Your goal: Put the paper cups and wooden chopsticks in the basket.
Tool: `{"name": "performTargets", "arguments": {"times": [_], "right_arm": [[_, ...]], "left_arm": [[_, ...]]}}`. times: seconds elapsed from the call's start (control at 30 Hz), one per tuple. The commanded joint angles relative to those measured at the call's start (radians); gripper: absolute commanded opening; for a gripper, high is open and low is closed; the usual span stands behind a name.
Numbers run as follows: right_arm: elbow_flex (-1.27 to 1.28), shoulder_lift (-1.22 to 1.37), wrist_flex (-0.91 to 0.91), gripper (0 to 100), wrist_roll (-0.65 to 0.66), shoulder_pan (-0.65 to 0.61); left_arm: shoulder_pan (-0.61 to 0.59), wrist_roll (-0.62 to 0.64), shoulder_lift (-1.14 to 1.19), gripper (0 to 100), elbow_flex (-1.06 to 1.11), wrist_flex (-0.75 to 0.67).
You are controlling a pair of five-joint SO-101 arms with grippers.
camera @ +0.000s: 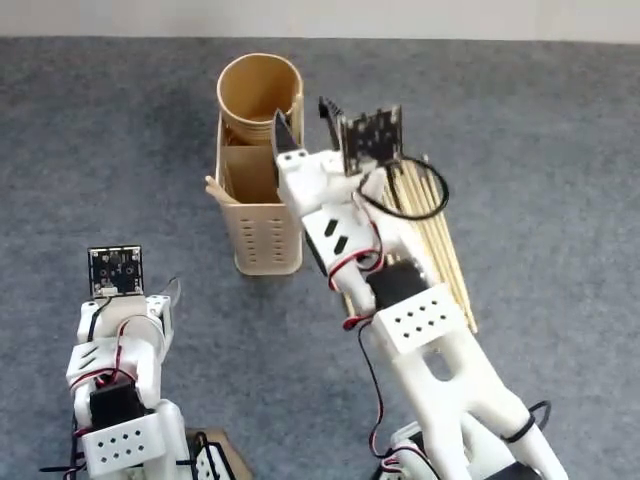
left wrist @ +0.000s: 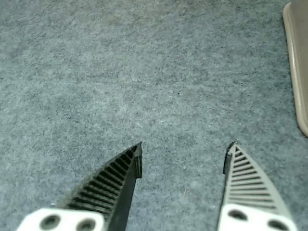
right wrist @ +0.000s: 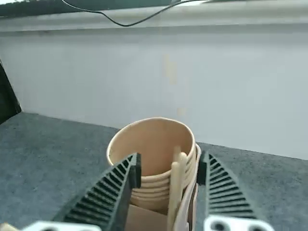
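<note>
A beige basket [camera: 265, 235] stands on the grey carpet, with a stack of paper cups [camera: 260, 90] in its far compartment. My right gripper [camera: 303, 118] hovers open over the basket beside the cups. In the right wrist view the cups [right wrist: 144, 149] sit just beyond the gripper [right wrist: 168, 168], and a wooden chopstick [right wrist: 174, 187] stands upright between the jaws, touching neither. A bundle of wooden chopsticks [camera: 440, 235] lies on the carpet under the right arm. One stick end [camera: 213, 186] pokes out at the basket's left side. My left gripper [left wrist: 185, 147] is open over bare carpet.
The left arm [camera: 115, 330] sits at the near left, well short of the basket, whose edge [left wrist: 297, 67] borders the left wrist view. A white wall [right wrist: 192, 72] rises behind the carpet's far edge. Open carpet lies left of the basket.
</note>
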Motion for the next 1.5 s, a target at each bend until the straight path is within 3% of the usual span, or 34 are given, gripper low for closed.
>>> {"name": "performTargets", "arguments": {"times": [0.0, 0.07, 0.2, 0.3, 0.47, 0.63, 0.7, 0.83, 0.93, 1.07, 1.3, 1.47], "right_arm": [[-0.205, -0.041, 0.183, 20.3, -0.005, 0.045], [-0.317, -0.041, 0.352, 20.2, -0.008, 0.090], [-0.581, -0.024, 0.903, 20.2, 0.006, 0.257], [-0.599, 0.045, 1.067, 20.2, 0.195, 0.358], [-0.374, 0.300, 1.049, 20.2, 0.572, 0.455], [-0.208, 0.570, 0.792, 20.2, 0.772, 0.516], [-0.217, 0.644, 0.756, 20.2, 0.769, 0.539], [-0.252, 0.731, 0.700, 20.2, 0.618, 0.573], [-0.254, 0.782, 0.697, 18.7, 0.617, 0.576], [-0.255, 0.819, 0.690, 0.7, 0.615, 0.579], [-0.280, 0.769, 0.673, 0.5, 0.597, 0.573], [-0.306, 0.618, 0.676, 0.5, 0.459, 0.573]], "left_arm": [[0.016, -0.014, 0.007, 28, 0.021, 0.003], [0.016, -0.014, 0.007, 28, 0.021, 0.003], [0.016, -0.014, 0.007, 28, 0.021, 0.003], [0.016, -0.014, 0.007, 28, 0.021, 0.003], [0.016, -0.014, 0.007, 28, 0.021, 0.003], [0.016, -0.014, 0.007, 28, 0.021, 0.003], [0.016, -0.014, 0.007, 28, 0.021, 0.005], [0.016, -0.014, 0.007, 28, 0.021, 0.005], [0.016, -0.014, 0.007, 28, 0.021, 0.005], [0.016, -0.014, 0.007, 28, 0.021, 0.005], [0.016, -0.014, 0.007, 28, 0.021, 0.005], [0.016, -0.014, 0.007, 28, 0.021, 0.005]]}}
